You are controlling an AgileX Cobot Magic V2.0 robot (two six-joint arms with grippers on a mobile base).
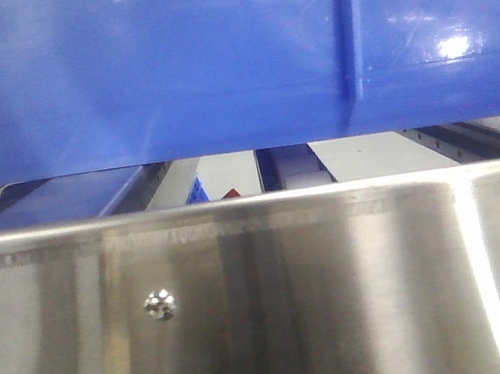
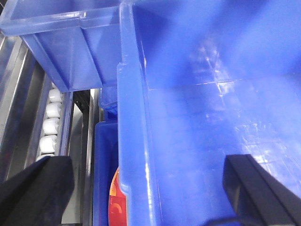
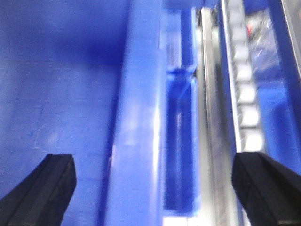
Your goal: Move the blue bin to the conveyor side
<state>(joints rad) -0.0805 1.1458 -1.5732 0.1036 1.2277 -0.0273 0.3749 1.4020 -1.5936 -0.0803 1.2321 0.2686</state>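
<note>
The blue bin [image 1: 141, 63] fills the top half of the front view, its wall close to the camera. In the left wrist view my left gripper [image 2: 148, 193] is open, with one finger outside the bin's left wall rim [image 2: 131, 141] and the other finger [image 2: 256, 188] inside over the bin floor. In the right wrist view my right gripper [image 3: 155, 188] is open and straddles the bin's right wall rim [image 3: 136, 117], with one finger [image 3: 42, 188] inside the bin. Neither gripper's fingers touch the wall. The dark belt conveyor is out of view.
A stainless steel panel [image 1: 266, 305] spans the lower front view. A second blue bin [image 2: 66, 42] sits at the upper left. White rollers [image 2: 51, 127] run beside the left wall, and more rollers [image 3: 244, 94] and a steel rail [image 3: 211, 117] beside the right. A red-orange item [image 2: 115, 200] lies in a lower bin.
</note>
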